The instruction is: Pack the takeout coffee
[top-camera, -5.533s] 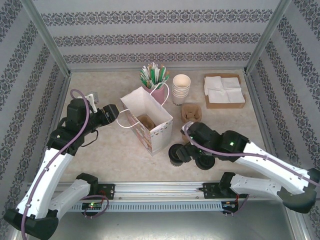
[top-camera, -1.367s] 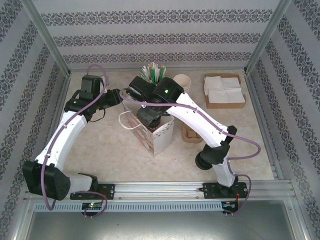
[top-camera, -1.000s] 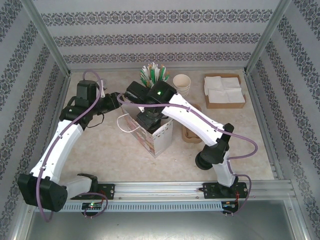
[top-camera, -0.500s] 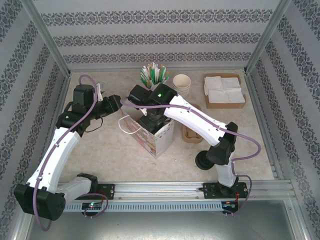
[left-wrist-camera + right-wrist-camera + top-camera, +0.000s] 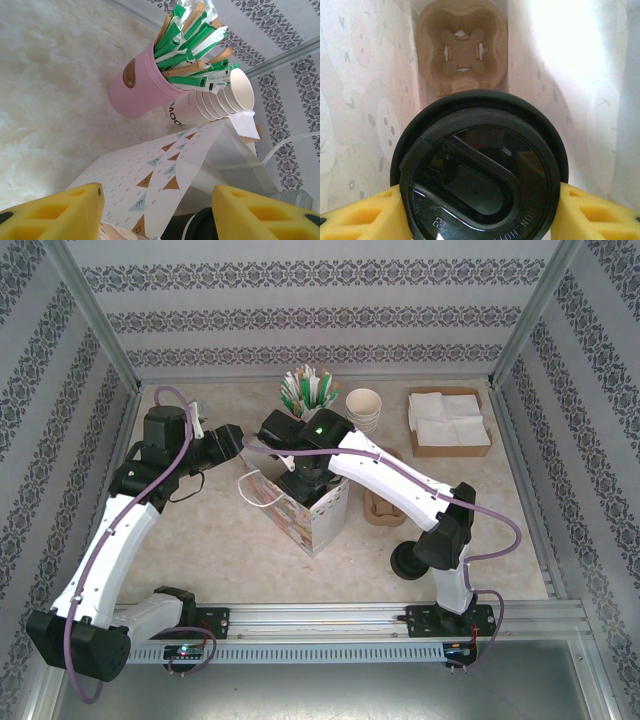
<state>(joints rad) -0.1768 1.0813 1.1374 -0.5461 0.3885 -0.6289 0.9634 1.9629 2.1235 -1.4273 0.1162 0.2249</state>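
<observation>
My right hand (image 5: 480, 212) gripped the takeout coffee (image 5: 479, 165) inside the bag (image 5: 324, 520); left hand (image 5: 156, 212) gaped open nearby.

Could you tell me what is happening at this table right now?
The right gripper holds the takeout coffee, with a yellow finger on either side of the black-lidded cup, inside the white paper bag. A cardboard carrier lies at the bottom of the bag. The slot in view is empty, so the cup is not yet seated. The left gripper is open close to the bag's top edge, near the pink cup of sachets and the stack of paper cups.
</observation>
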